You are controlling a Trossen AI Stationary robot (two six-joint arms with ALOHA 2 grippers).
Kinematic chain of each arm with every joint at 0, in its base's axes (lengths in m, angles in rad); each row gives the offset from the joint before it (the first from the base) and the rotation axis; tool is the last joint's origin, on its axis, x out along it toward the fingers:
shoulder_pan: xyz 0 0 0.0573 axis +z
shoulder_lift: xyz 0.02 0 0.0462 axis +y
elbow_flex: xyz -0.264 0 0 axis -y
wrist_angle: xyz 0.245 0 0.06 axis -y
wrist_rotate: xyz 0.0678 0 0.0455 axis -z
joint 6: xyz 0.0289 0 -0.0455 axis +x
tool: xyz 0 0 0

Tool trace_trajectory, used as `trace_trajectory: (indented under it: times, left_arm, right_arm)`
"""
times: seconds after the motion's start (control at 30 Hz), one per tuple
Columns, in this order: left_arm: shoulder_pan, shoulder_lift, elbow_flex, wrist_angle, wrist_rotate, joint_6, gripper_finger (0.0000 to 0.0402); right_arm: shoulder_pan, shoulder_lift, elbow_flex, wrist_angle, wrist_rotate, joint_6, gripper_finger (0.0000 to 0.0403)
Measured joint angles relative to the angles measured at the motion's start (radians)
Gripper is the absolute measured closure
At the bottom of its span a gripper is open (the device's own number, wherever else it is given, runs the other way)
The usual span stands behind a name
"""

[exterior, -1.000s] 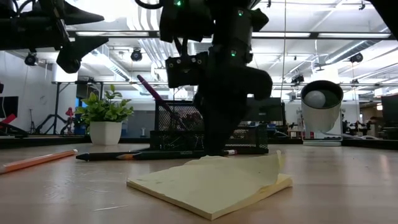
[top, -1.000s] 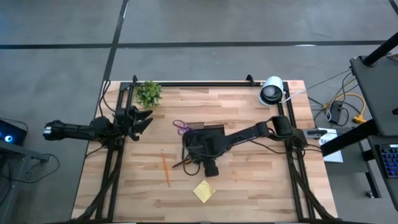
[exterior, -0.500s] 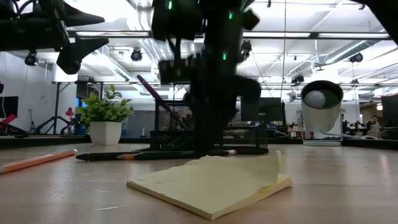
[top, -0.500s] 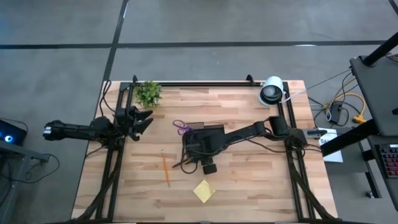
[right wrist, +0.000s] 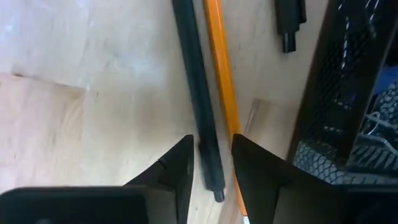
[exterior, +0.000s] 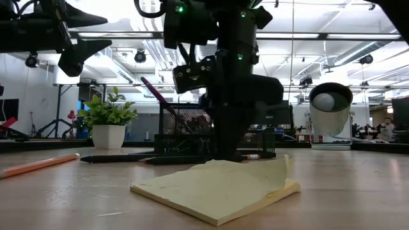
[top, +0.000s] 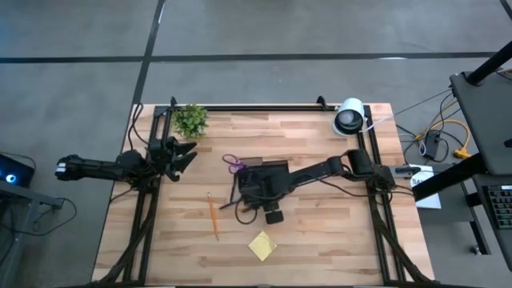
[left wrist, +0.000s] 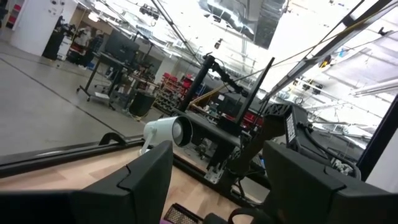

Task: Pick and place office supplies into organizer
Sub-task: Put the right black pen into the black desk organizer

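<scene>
Pale wood tabletop [top: 320, 232] carries the black mesh organizer [top: 268, 170] at its middle, presumably so both arms reach it. Just beside it the dark pen [right wrist: 198, 106] lies along an orange pencil [right wrist: 222, 93]. The right pincer [right wrist: 210, 163] is lowered astride the pen, narrowly parted, not yet clamped. The left pincer [left wrist: 214, 180] waits spread wide at the left edge.

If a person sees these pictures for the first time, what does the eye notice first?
First comes the right gripper, low over the table's middle beside the black organizer, its fingers on either side of a dark pen that lies next to an orange pencil. Next comes the yellow sticky-note pad, lying near the table's front edge. The left gripper waits open at the left edge, near the small green plant.
</scene>
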Motion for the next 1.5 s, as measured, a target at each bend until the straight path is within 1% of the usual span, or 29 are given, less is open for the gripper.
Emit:
trace_trajectory:
  times: [0.17,0.33,0.43,0.53,0.63,0.73,0.83,0.9,0.93,1.0,1.07,1.2,1.3,1.4,1.5]
  left_arm:
    - [0.0,0.0,-0.002,0.0,0.0,0.0,0.0166]
    - [0.0,0.001,-0.002,0.0,0.0,0.0,0.0166]
    - [0.0,0.0,-0.002,0.0,0.0,0.0,0.0166]
    - [0.0,-0.001,-0.002,0.0,0.0,0.0,0.0166]
    - [0.0,-0.002,-0.002,-0.001,0.0,0.0,0.0166]
    - [0.0,-0.001,-0.002,0.0,0.0,0.0,0.0166]
    - [0.0,-0.002,-0.002,0.0,0.0,0.0,0.0166]
    - [0.0,-0.002,-0.002,0.0,0.0,0.0,0.0166]
    - [0.0,-0.002,0.0,0.0,0.0,0.0,0.0166]
    - [0.0,-0.003,0.003,0.002,0.0,0.002,0.0166]
    - [0.0,-0.003,0.005,0.003,0.0,0.002,0.0166]
    - [0.0,-0.005,0.007,0.013,0.0,0.002,0.0166]
    - [0.0,-0.012,0.007,0.01,0.0,0.002,0.0166]
    - [0.0,-0.018,0.007,0.01,0.0,0.003,0.0166]
    - [0.0,-0.026,0.007,0.01,0.0,0.003,0.0166]
  right_arm:
    - [0.02,0.002,-0.02,0.001,-0.001,0.042,0.0309]
    - [0.034,0.001,-0.025,0.006,0.006,0.049,0.0305]
    - [0.038,0.001,-0.025,0.005,0.006,0.062,0.031]
    - [0.038,0.001,-0.025,0.004,0.009,0.06,0.0326]
    - [0.039,0.001,-0.025,-0.001,0.046,0.043,0.0352]
    - [0.039,0.001,-0.024,-0.021,0.05,0.009,0.0379]
    - [0.04,0.001,-0.013,-0.064,0.05,-0.025,0.0384]
    - [0.039,0.004,0.019,-0.141,0.046,-0.055,0.0384]
    - [0.04,0.004,0.044,-0.174,0.06,-0.076,0.0385]
    - [0.04,-0.012,0.1,-0.223,0.12,-0.125,0.0386]
    - [0.038,-0.036,0.171,-0.312,0.201,-0.172,0.0387]
    - [0.018,-0.047,0.328,-0.525,0.416,-0.227,0.0388]
    - [-0.012,-0.046,0.401,-0.633,0.522,-0.282,0.0388]
    - [-0.048,-0.047,0.412,-0.633,0.601,-0.338,0.0388]
    - [-0.084,-0.039,0.412,-0.632,0.765,-0.393,0.0389]
